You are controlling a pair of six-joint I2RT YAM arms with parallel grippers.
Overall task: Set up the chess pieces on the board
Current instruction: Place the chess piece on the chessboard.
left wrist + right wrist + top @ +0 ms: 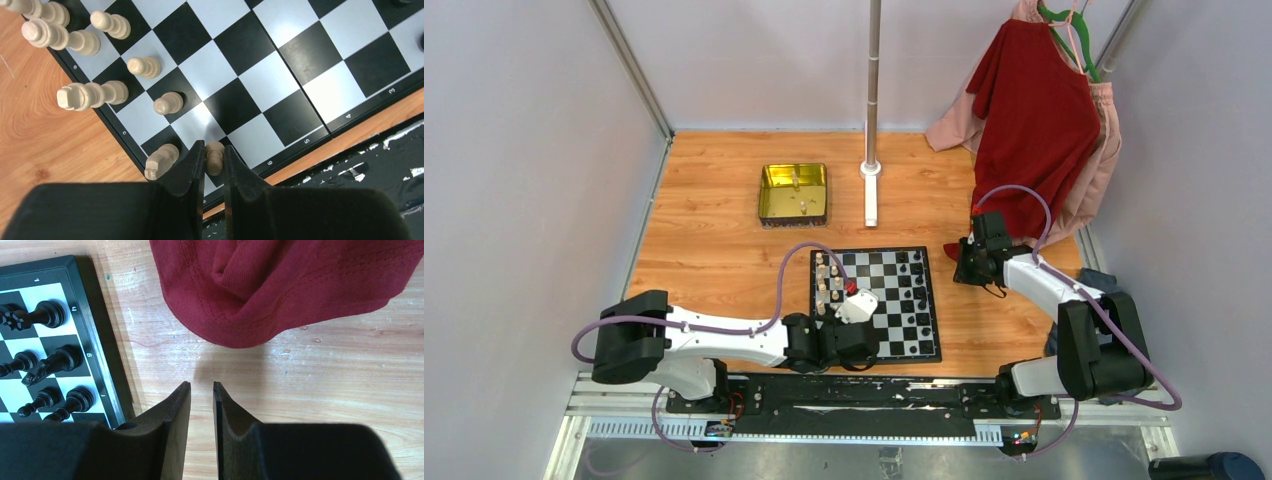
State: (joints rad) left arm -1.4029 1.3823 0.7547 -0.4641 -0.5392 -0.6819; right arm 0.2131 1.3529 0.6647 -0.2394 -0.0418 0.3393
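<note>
Holding a cream pawn over the board's near left corner, in line with the pawn file.
Your left fingers are closed on the pawn, its long axis along them and its base toward the board, just beside a cream piece on the edge square; you cannot tell whether it touches. Your right fingers hang parted and empty over the desk off the board's right edge.

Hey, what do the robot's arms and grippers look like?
The left arm and right arm have white links, black joint housings and a looping lilac cable each. The left gripper and right gripper have two black tapered fingers each.
</note>
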